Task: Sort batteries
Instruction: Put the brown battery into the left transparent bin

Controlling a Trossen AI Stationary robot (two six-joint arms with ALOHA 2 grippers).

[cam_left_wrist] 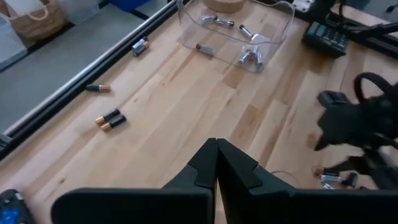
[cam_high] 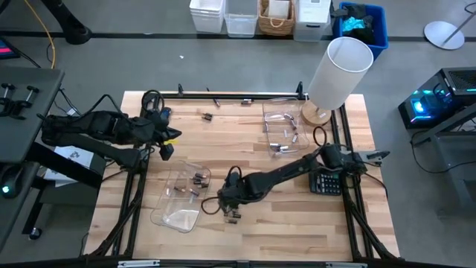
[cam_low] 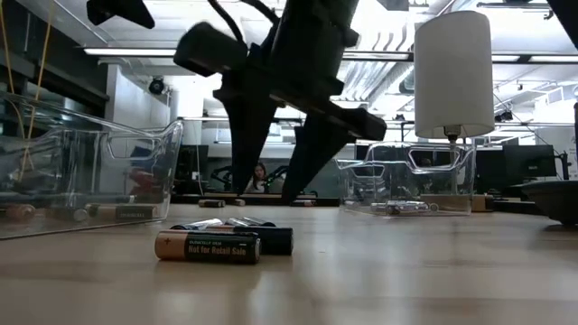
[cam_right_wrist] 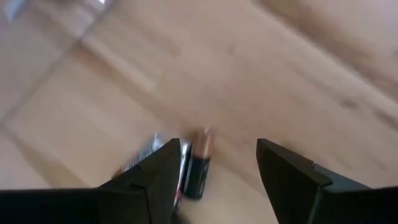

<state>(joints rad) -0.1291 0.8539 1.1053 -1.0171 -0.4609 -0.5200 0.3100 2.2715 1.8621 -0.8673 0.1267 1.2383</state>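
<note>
Right wrist view shows your right gripper (cam_right_wrist: 217,165) spread open over the loose batteries (cam_right_wrist: 198,165) on the table (cam_right_wrist: 298,68) — holding nothing. Close off-centre and you'll pinch two at once, or roll one away. Left gripper (cam_left_wrist: 216,163) waits clenched, well apart.

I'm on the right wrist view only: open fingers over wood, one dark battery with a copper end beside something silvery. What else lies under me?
Observer: In the low view the right gripper hangs open above a small cluster of batteries, dark and silvery, lying together on the table.
Operator: Where are the bins?
Observer: The high view shows one clear bin just beside your gripper, toward the left arm, holding dark batteries; another clear bin sits near the lamp.
Operator: And the left arm?
Observer: The left gripper is shut, waiting near the table's left edge.
</note>
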